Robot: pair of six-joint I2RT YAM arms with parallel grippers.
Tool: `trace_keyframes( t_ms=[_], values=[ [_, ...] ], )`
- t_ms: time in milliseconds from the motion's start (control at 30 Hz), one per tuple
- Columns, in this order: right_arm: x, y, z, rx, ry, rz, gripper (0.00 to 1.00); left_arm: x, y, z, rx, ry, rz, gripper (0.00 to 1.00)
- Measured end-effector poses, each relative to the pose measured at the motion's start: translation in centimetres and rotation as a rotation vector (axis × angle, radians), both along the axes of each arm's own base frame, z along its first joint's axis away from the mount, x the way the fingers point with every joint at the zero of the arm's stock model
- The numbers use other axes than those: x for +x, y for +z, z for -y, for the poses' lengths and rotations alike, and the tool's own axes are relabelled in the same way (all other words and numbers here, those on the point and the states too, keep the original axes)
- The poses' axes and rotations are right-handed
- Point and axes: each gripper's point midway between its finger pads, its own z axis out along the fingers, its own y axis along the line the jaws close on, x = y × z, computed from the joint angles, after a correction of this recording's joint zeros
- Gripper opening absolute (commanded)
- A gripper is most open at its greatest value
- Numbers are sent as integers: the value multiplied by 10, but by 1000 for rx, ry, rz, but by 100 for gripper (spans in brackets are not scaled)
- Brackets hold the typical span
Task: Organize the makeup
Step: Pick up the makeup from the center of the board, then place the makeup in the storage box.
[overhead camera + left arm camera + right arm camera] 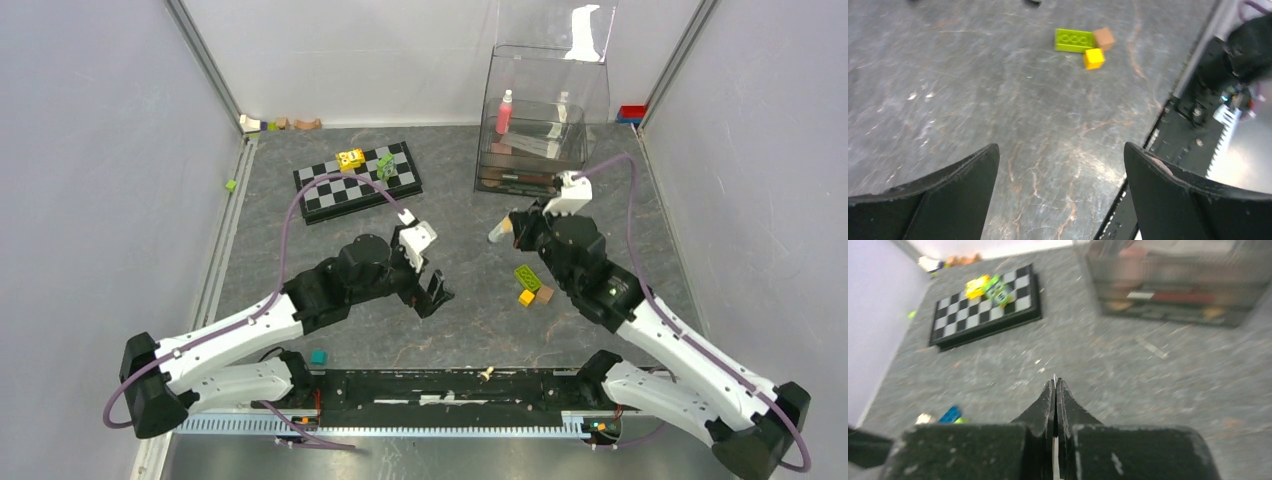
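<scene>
The right pincer (1055, 382) has its two black fingers pressed together on a thin pale flat piece (497, 233). Only a white edge of it shows in the seam, and which makeup item it is cannot be told. This pincer hangs over the middle of the grey stone-patterned table (470, 330). Towards the far right corner stands a clear plastic drawer organiser (530, 125) with an upright pink tube (504, 112) in its top and blurred brown and red items in its drawers.

The left pincer (1060, 150) stands wide apart with nothing between its fingers, over bare surface near the middle. Between the two arms lie a lime-green studded toy brick (1074, 40), a small yellow cube (1094, 58) and a brown cube (1104, 38), touching one another. Towards the far left lies a black-and-white chessboard (340, 190) with yellow and green blocks on it. A teal cube (319, 356) sits by the near edge.
</scene>
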Motion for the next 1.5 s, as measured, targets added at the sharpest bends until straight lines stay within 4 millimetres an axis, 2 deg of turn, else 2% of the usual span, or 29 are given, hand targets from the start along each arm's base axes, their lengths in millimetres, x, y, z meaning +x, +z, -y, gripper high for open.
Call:
trace_keyframes(
  t_ms=[133, 267, 400, 633, 800, 933, 1067, 1133, 1267, 1500],
  values=[
    [32, 34, 17, -179, -107, 34, 0, 17, 5, -26, 101, 196, -64, 100],
    [78, 63, 36, -292, -200, 46, 0, 24, 0, -49, 201, 326, -106, 100],
    [127, 76, 57, -378, -273, 40, 0, 23, -14, -77, 293, 407, -117, 100],
    [210, 87, 72, -489, -319, 45, 0, 25, -15, -116, 312, 529, -49, 100],
    [259, 70, 78, -506, -305, 28, 0, 28, -22, -129, 351, 581, -28, 100],
    [293, 36, 87, -505, -289, -15, 0, 31, -31, -131, 401, 596, -30, 100],
    [316, 0, 96, -491, -266, -60, 0, 33, -42, -132, 459, 604, -38, 100],
    [326, -12, 98, -486, -257, -69, 0, 33, -44, -134, 468, 606, -38, 100],
    [342, -19, 100, -469, -244, -55, 0, 34, -44, -136, 474, 615, -39, 100],
    [360, -3, 92, -435, -232, 26, 0, 37, -43, -140, 477, 634, -33, 100]
  ],
)
